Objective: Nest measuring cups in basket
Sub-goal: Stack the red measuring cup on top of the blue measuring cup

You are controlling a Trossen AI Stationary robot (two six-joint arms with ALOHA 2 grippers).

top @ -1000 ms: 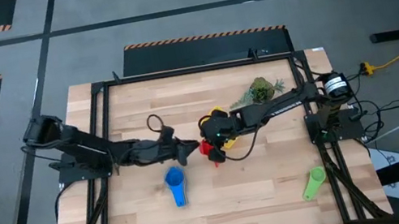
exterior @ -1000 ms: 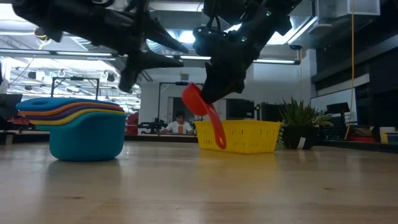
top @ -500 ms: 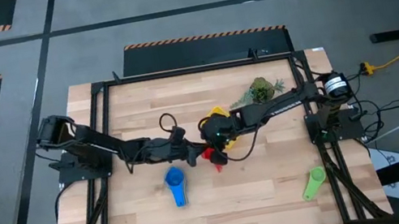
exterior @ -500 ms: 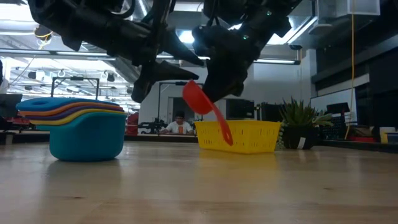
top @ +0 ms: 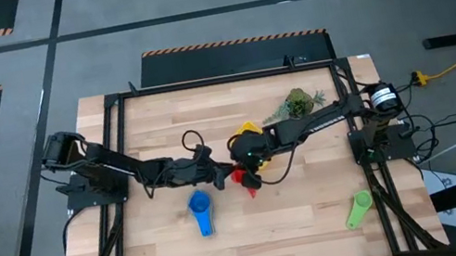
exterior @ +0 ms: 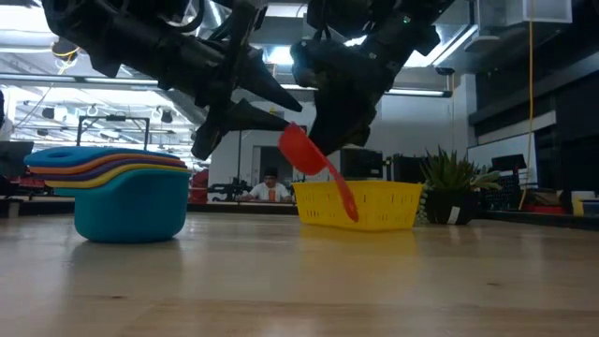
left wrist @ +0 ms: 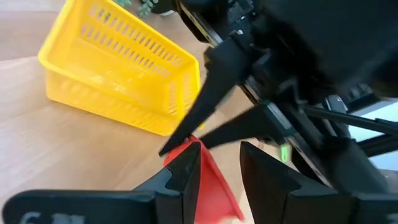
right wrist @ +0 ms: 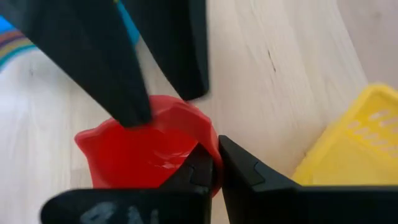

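left claw (exterior: 267, 110) advanced, straddling right claw's (right wrist: 214, 163) pinched red cup (exterior: 301, 149).

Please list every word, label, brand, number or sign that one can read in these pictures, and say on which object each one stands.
No text can be read: the red measuring cup, the yellow basket and the stack of measuring cups show no lettering. White marks on the left gripper's body are cropped and unreadable.

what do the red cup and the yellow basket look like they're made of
Red cup: probably plastic, smooth and glossy, with a soft sheen inside the bowl. Yellow basket: likely moulded plastic too, judging by the rows of slotted openings in its thin walls; its finish looks duller.
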